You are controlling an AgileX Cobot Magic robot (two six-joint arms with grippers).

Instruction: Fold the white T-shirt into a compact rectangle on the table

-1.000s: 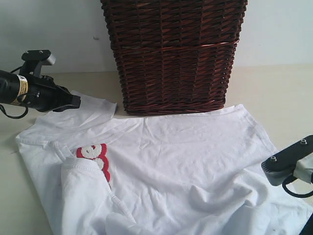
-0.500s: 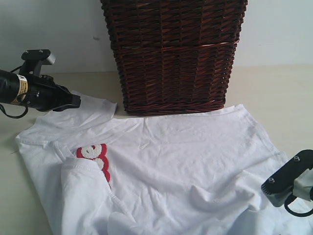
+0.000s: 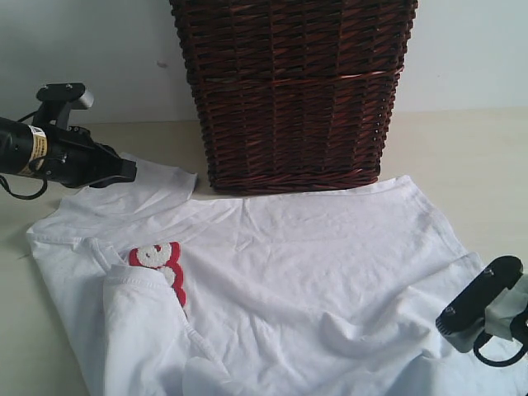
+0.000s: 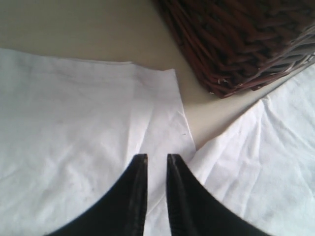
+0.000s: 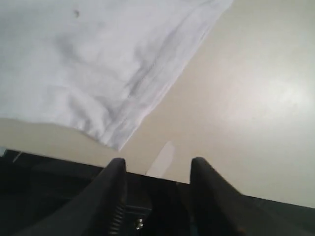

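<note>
White T-shirt: spread mostly flat and rumpled across the table, far edge touching the foot of the basket.
Red chest patch: toward the left of the exterior view, white fuzzy letters showing, partly covered by a folded-over flap of white cloth.
Sleeve: laid flat on the table beside the basket's left corner, outer edge straight.
Wicker basket: dark brown, upright at the back centre of the table, behind the shirt.
Left gripper: narrow, only a slim gap between the black tips, nothing in it; hovering over the sleeve, near its corner.
Right gripper: wide, jaws well apart, nothing between them but bare table; low at the right near side of the exterior view, beside the shirt's edge.
Hemmed corner: stitched double edge resting on the table, near the right gripper yet apart from both its jaws.
Table surface: pale cream, bare to the right of the shirt and along the left of the basket.
</note>
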